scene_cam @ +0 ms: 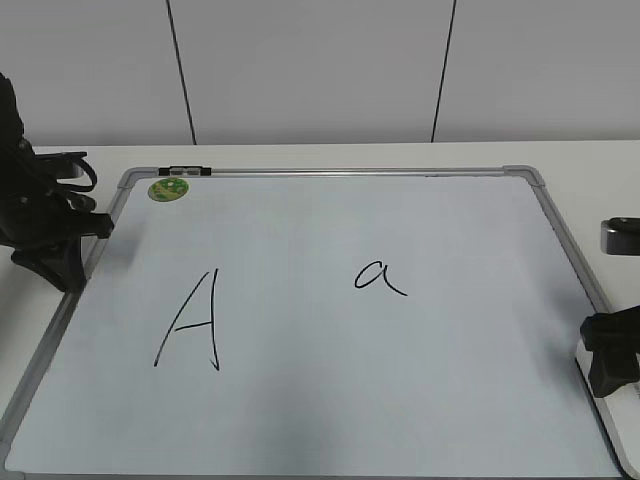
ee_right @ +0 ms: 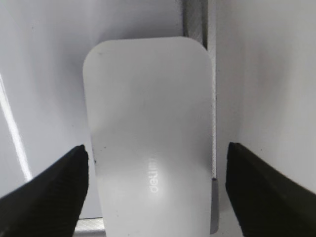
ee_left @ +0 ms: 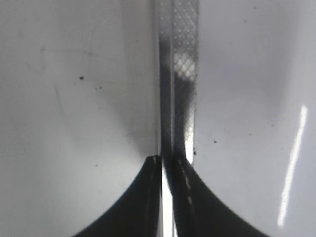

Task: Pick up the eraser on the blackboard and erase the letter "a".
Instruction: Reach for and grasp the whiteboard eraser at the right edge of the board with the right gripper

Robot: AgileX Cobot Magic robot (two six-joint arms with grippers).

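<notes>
Right tool [ee_right: 155,163] is spread wide with the eraser [ee_right: 150,128] centred between its fingers, lying by the blackboard [scene_cam: 330,300] frame — drop straight, pinch its long sides evenly, then go for the letter "a" [scene_cam: 378,275]; left tool [ee_left: 162,160] pressed together on the board's left frame.

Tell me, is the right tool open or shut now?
Open: the right tool has both fingers spread beside the eraser, not touching it.

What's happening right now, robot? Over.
Right gripper open, straddling white plastic eraser. Left gripper shut on the board's left frame. Small black cursive "a" unerased, path clear.
</notes>
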